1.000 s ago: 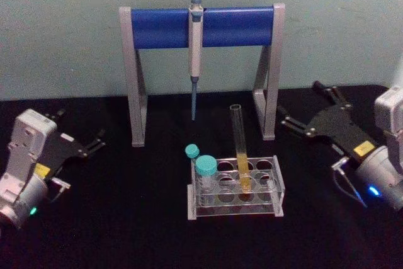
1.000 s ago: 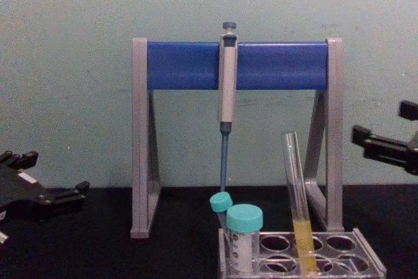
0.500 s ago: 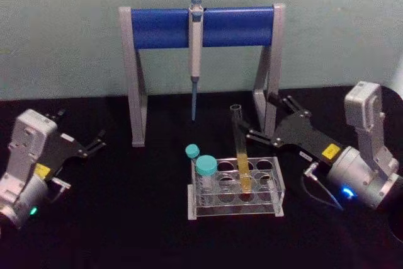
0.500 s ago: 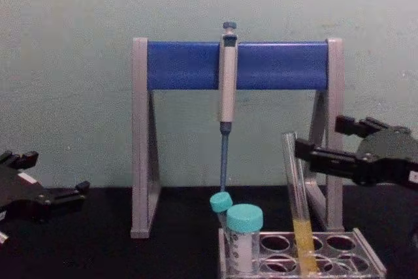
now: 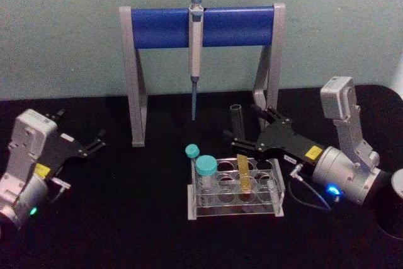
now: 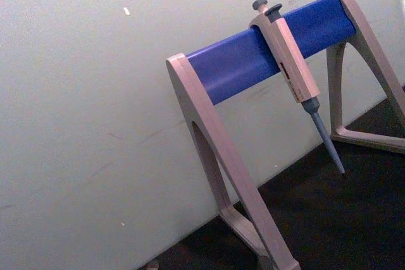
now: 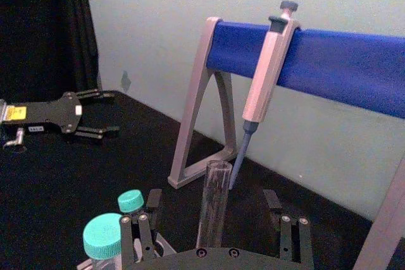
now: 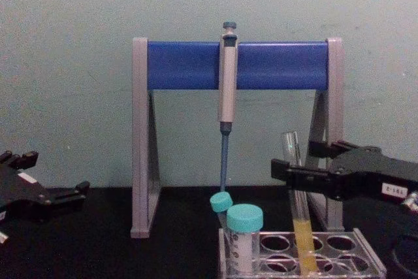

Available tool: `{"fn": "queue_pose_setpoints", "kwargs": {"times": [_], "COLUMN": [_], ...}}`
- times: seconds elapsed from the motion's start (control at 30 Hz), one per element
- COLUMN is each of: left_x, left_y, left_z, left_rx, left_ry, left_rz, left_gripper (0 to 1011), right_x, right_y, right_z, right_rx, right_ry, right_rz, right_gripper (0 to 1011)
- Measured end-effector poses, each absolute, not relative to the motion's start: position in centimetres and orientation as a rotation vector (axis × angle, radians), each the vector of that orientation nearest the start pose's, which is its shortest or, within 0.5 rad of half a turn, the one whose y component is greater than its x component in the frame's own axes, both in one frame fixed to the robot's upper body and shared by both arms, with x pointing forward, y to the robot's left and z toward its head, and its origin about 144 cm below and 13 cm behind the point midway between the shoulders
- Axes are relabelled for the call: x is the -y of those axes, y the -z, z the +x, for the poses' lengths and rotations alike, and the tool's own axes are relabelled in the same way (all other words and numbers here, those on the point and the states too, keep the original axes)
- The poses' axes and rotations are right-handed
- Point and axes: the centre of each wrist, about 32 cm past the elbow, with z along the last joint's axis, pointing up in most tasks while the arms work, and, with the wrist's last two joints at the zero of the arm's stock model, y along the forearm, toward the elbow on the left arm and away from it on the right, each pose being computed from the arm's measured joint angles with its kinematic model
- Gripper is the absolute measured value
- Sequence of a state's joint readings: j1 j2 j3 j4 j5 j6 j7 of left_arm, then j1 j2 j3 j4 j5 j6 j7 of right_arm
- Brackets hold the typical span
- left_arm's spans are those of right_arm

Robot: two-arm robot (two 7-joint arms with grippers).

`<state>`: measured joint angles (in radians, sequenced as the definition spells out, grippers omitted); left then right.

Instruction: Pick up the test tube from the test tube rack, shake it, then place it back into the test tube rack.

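Your right gripper (image 5: 241, 124) straddles, fingers spread, the tall clear glass test tube (image 5: 243, 177) of yellow liquid leaning in the low clear plastic rack (image 5: 233, 209). Centre it, close gently, then lift along its tilt. Your left gripper (image 5: 80, 125) idles, spread, far left.

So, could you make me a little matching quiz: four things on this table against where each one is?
Things:
1 test tube
2 pipette
3 wide capped tube
4 left gripper

Places:
A hanging on the blue bar
B at the left end of the rack
C in the rack, between the open fingers of the right gripper
D off to the left, away from the rack

Pairs: 1-C, 2-A, 3-B, 4-D
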<state>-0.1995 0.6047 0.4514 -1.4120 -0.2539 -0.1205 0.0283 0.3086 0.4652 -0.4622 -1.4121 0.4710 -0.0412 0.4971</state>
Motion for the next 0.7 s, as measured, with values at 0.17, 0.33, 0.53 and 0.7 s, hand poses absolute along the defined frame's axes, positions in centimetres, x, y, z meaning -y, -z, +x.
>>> {"fn": "queue_pose_setpoints", "kwargs": {"times": [0.17,0.33,0.53,0.7], "left_x": [-30.97,-30.97,-30.97,-30.97], "left_y": [-113.98,-113.98,-113.98,-113.98], "left_z": [48.86,48.86,48.86,48.86], "left_rx": [0.285,0.285,0.285,0.285], "left_ry": [-1.248,-1.248,-1.248,-1.248], "left_rz": [0.304,0.304,0.304,0.304], "left_gripper": [1001,1001,1001,1001], "right_x": [25.33,25.17,25.16,25.17], "right_y": [-117.04,-116.97,-116.92,-116.90], "right_z": [52.34,52.60,52.72,52.68], "right_rx": [0.013,-0.011,-0.020,-0.017], "right_ry": [0.734,0.734,0.738,0.747], "right_rz": [-0.081,-0.096,-0.104,-0.114], "right_gripper": [1000,1000,1000,1000]}}
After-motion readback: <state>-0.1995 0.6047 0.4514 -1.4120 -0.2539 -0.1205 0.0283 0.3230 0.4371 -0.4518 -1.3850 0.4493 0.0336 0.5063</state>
